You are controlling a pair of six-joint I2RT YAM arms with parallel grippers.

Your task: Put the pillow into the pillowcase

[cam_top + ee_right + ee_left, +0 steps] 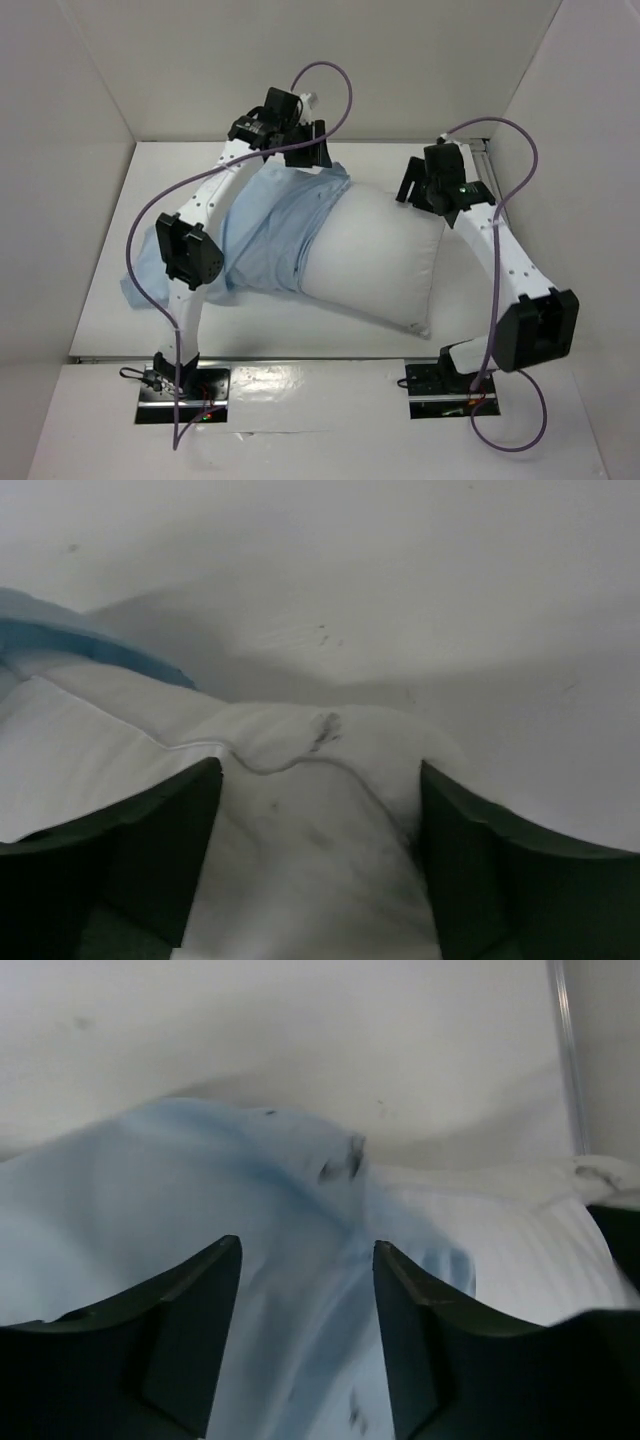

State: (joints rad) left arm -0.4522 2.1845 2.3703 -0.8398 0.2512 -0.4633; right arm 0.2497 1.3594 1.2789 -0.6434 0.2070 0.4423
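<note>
pillowcase (265, 225) edge over pillow (380, 260), near back wall (330, 70)

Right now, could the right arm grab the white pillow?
Probably yes. The right gripper hangs just over the pillow's far corner with jaws apart, and nothing lies between them and the fabric. The pillowcase lies over the other end only.

You have a white table (290, 337) under everything, boxed in by plain white walls (400, 70) at the left, back and right. A thin metal rail (491, 165) runs along the table's right edge, near the far corner.
</note>
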